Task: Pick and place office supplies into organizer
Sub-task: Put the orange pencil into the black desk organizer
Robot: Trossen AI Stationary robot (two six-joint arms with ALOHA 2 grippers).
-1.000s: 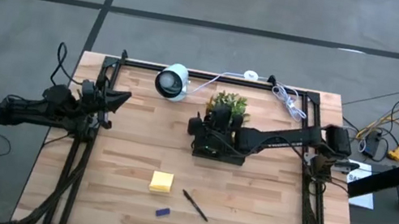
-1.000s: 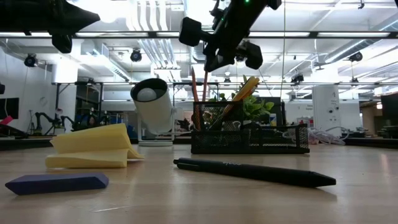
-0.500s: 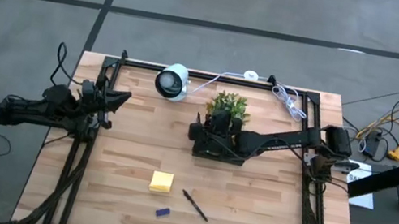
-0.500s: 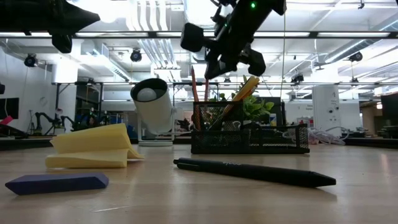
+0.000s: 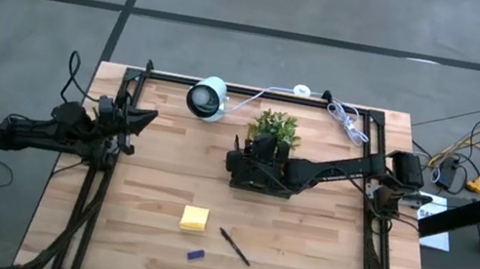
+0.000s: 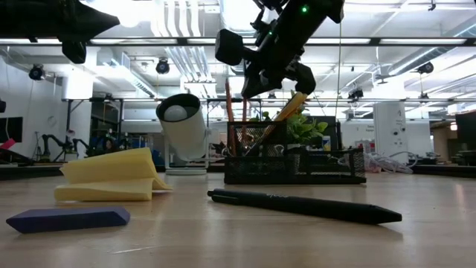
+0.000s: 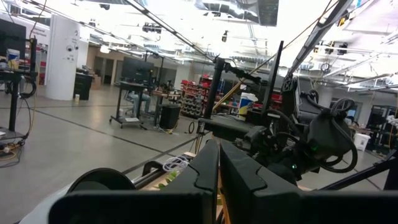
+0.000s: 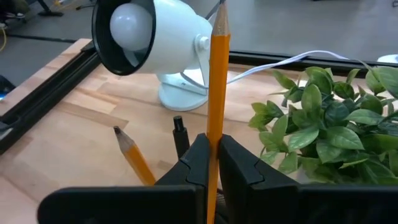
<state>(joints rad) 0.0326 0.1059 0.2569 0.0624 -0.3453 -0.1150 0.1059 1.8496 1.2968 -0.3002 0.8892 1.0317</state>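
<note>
The right gripper (image 8: 211, 163) is clenched on an upright orange pencil (image 8: 217, 74) above the organizer (image 5: 262, 176), at the table's one o'clock. The pencil should be kept vertical, lowered into the cup compartment, then released. The left gripper (image 7: 219, 174) is parked closed, empty, at nine o'clock.

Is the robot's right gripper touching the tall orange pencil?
Touching. In the right wrist view, the right gripper is shut on the orange pencil, with both fingers pressed against its sides and no gap showing.
</note>
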